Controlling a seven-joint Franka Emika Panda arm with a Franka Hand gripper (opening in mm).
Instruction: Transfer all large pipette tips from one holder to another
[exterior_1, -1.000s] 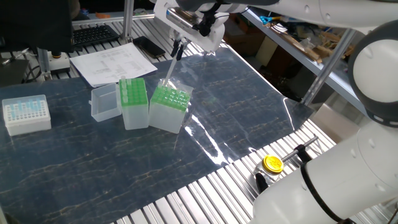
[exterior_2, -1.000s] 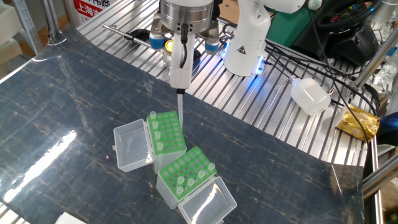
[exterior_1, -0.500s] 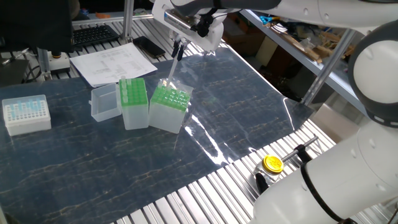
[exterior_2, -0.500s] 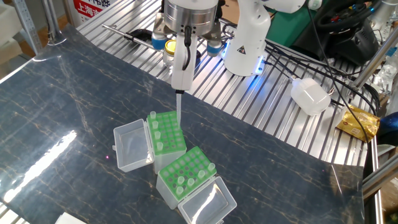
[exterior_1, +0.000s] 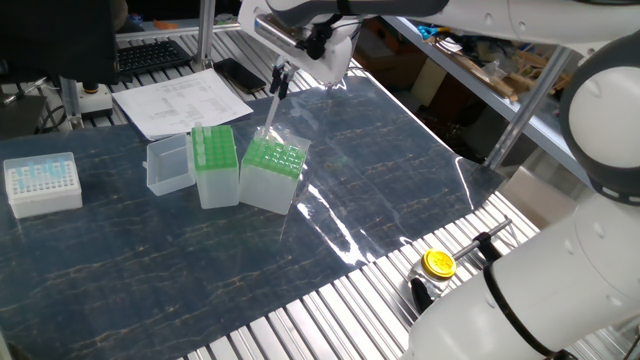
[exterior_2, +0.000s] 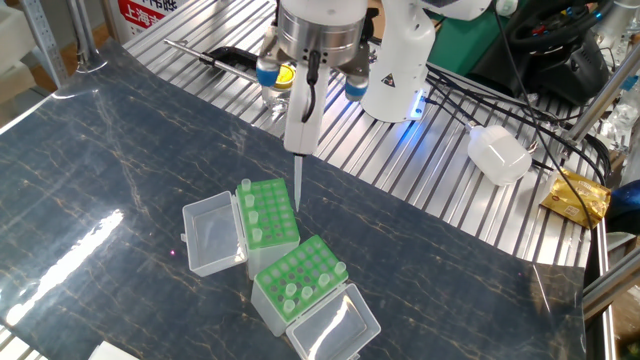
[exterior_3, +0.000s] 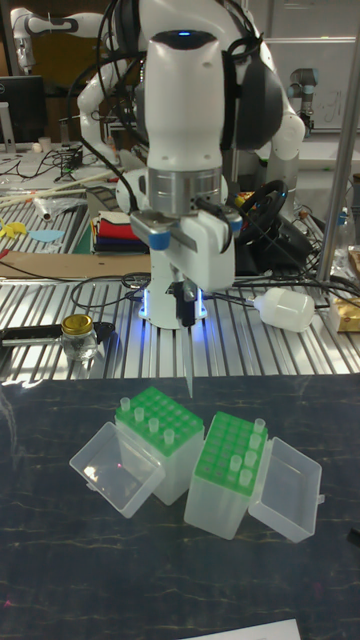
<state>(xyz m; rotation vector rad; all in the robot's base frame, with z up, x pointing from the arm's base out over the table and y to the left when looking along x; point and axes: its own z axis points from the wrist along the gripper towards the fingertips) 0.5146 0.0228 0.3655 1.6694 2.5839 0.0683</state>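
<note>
The gripper (exterior_2: 303, 110) pinches one large pipette tip (exterior_2: 298, 186), which hangs point-down in the air above the wider green-grid holder (exterior_2: 301, 278) and the narrower green rack box (exterior_2: 269, 212). Both boxes stand side by side on the counter (exterior_2: 120, 150), each with a few whitish tips standing in its holes. A clear hinged lid (exterior_2: 212, 235) lies open beside the narrower box.
</note>
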